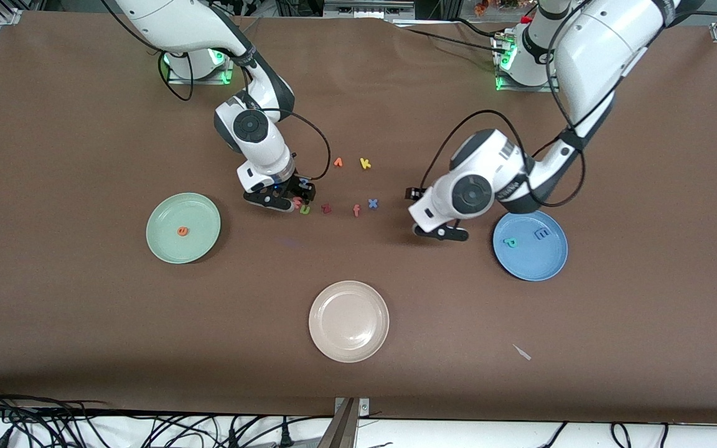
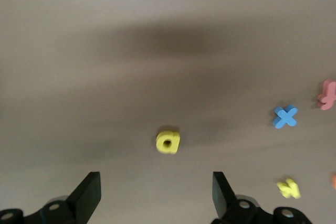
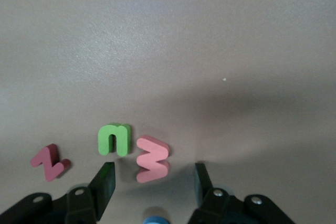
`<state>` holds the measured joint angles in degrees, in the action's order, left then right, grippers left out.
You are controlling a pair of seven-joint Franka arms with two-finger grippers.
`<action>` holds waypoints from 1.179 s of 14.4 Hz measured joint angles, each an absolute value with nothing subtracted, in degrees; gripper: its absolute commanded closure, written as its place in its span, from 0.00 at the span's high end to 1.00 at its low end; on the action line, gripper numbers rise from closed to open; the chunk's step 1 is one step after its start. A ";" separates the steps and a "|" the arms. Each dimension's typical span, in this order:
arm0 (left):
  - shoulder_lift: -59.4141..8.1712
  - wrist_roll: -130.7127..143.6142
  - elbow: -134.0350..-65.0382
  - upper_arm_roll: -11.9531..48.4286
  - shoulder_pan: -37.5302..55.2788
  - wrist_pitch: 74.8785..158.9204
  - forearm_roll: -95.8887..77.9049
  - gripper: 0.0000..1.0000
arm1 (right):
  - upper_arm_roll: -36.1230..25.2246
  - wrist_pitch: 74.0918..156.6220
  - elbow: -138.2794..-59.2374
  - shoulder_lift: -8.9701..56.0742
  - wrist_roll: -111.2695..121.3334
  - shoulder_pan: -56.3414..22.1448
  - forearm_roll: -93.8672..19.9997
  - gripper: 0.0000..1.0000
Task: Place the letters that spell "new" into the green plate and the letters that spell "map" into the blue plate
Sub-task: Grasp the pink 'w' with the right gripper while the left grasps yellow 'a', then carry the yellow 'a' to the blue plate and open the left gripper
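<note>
Brown table (image 1: 84, 323): red z (image 3: 50, 162) beside n (image 3: 113, 139), w (image 3: 153, 158); both jaws open, empty

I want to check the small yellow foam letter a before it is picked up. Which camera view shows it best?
The left wrist view: the small yellow foam letter a lies unobstructed on the brown table, ahead of the open left gripper. In the front view that arm hides the letter. The right wrist view does not show it.

In the front view the right gripper (image 1: 284, 200) hid most of the pink w (image 1: 297, 201), and the left arm's wrist covered the yellow a (image 2: 168, 141). The salmon f (image 2: 327, 95) was cut off by the left wrist view's edge.
</note>
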<state>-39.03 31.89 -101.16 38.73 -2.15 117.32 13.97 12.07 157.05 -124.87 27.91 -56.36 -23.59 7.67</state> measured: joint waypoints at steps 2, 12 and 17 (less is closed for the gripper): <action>-39.03 32.29 -104.27 39.17 -2.01 122.24 19.26 0.88 | 12.07 157.16 -125.51 27.92 -56.31 -23.62 8.11 0.65; -38.54 32.43 -115.30 39.20 -2.84 137.51 25.89 0.72 | 11.91 159.52 -126.83 27.67 -53.18 -23.63 8.76 0.38; -38.53 32.97 -115.56 39.16 -3.14 137.53 29.49 0.32 | 11.26 159.63 -126.97 27.32 -51.08 -23.63 8.76 0.23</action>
<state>-38.53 32.97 -115.56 39.16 -3.14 137.53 29.49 11.26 159.63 -126.97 27.32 -51.08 -23.63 8.76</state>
